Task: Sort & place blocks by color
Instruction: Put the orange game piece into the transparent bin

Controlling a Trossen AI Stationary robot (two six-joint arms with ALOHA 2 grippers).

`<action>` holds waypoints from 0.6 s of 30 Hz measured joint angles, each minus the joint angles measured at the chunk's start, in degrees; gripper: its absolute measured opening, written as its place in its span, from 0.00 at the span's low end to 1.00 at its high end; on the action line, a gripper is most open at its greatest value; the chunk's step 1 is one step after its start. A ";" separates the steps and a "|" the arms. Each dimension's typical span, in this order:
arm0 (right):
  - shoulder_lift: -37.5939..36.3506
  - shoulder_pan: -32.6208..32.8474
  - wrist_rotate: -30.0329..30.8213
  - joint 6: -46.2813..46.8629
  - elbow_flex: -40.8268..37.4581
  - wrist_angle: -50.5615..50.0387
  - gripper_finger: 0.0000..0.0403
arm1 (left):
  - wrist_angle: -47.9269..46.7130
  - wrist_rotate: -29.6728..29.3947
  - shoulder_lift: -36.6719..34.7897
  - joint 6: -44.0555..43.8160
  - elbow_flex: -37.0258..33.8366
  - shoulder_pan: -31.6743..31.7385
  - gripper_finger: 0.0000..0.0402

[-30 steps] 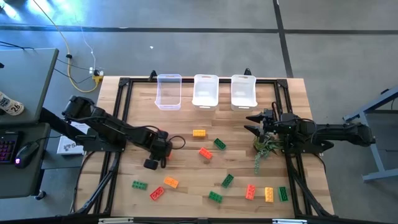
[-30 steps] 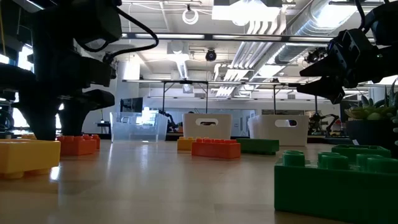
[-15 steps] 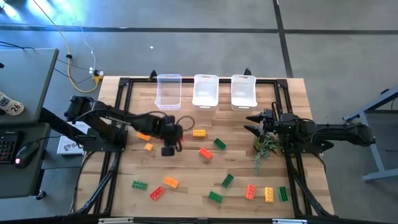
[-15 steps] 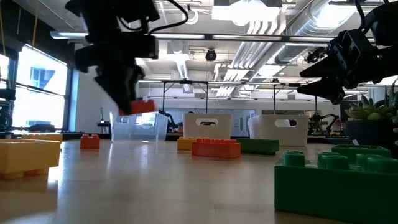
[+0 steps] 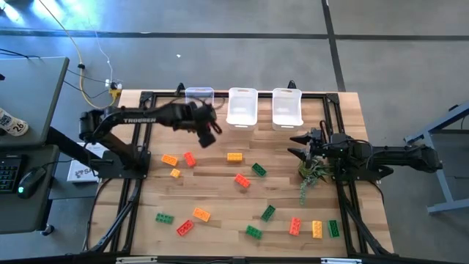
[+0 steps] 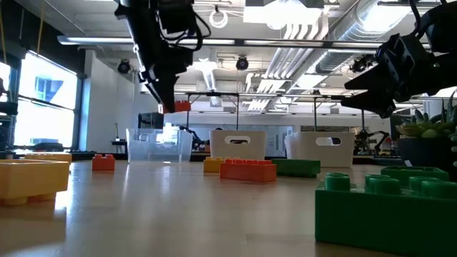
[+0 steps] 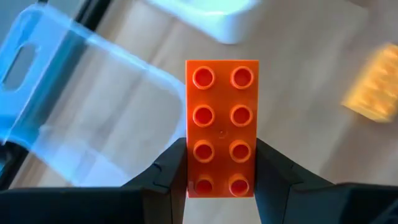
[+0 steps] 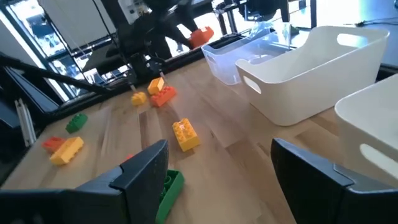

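We see three bins in a row at the far edge of the wooden surface (image 5: 220,220): a clear bin (image 5: 196,94), then a white bin (image 5: 242,107), then another white bin (image 5: 287,107). A green plant sprig (image 5: 311,174) lies near the right side. Off the surface, at left, sit a desk (image 5: 26,95), a mouse (image 5: 28,183) and yellow cables (image 5: 91,95).

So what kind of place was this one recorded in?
Most likely a robotics lab or workshop in an open industrial-style hall: exposed ceiling ducts, a bare concrete floor, and a desk with a mouse beside the wooden table.
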 joint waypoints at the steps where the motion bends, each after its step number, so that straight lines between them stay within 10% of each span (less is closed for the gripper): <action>1: 0.01 -0.01 0.00 -0.84 0.00 0.01 0.67 | 0.02 0.52 0.00 0.02 0.00 1.57 0.28; 18: 0.01 0.00 -0.01 2.59 0.00 0.04 0.67 | 5.69 12.34 2.01 -2.07 0.04 22.47 0.28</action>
